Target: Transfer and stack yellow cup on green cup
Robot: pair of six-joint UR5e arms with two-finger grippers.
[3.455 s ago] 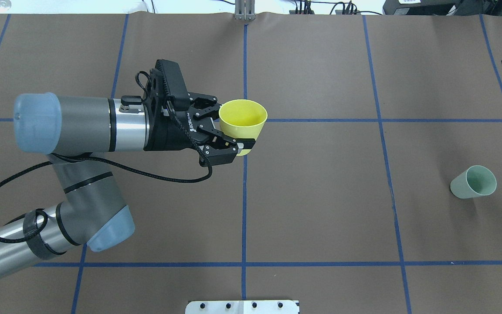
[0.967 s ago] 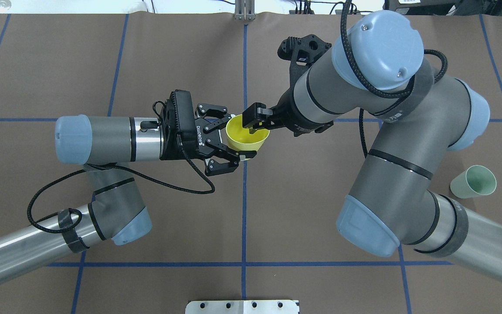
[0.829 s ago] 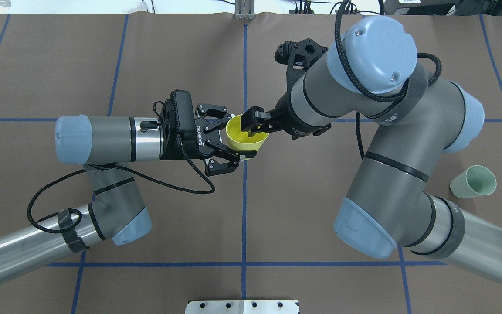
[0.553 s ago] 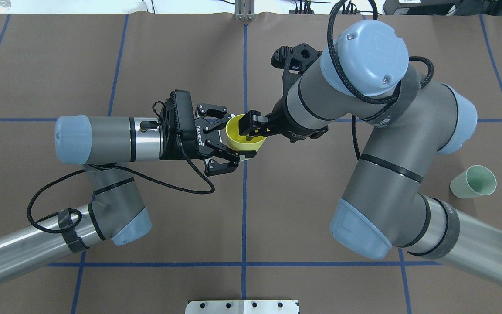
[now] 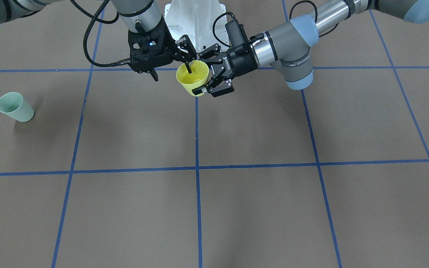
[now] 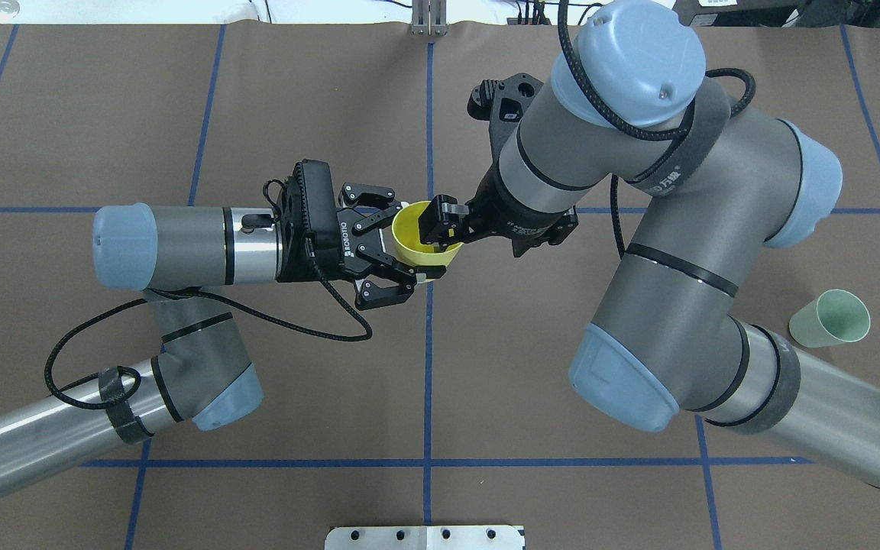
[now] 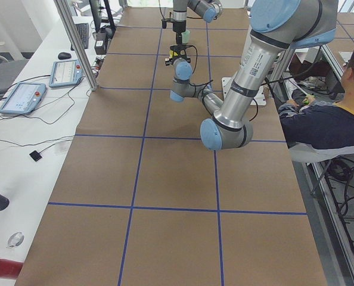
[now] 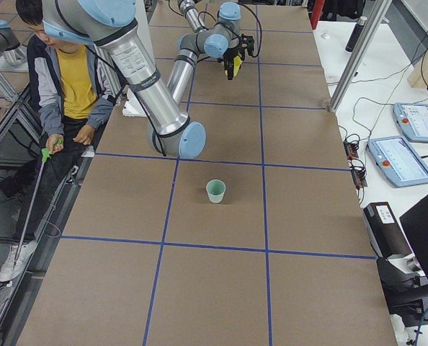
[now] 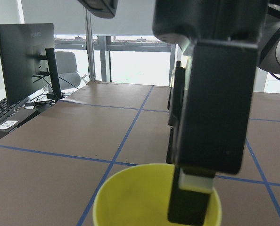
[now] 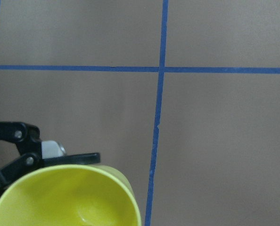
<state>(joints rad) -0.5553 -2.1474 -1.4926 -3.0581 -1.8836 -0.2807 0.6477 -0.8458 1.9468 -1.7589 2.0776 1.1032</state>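
Stage: hand-over of the yellow cup (image 6: pixel 409 235) from my left side to my right, in mid-air above the table (image 6: pixel 318 382). I judge the task to be roughly a third done.
Yellow cup: upright, mouth up, off the table, over the middle blue line. It is empty apart from one of my own fingers.
My left fingers (image 6: pixel 402 284): clenched on the yellow cup's side wall, one on either side of it, below the rim.
My right fingers (image 6: pixel 438 223): they reach in from above. One stands inside the cup's mouth, close to the wall on my right, as the left wrist view shows plainly. Its partner is outside the wall, and this pair is still open, not closed on the rim.
Green cup (image 6: pixel 829 319): upright and alone on the table, far out on my right, well apart from both arms, its mouth free.
Done: the yellow cup is lifted and within reach of my right arm.
Left: a sure pinch on the rim by my right fingers, release by my left, the carry across to the green cup, and the lowering of the yellow cup into it.
Caution: a rim pinch on thin tapered plastic may let the cup tilt once my left fingers let go.
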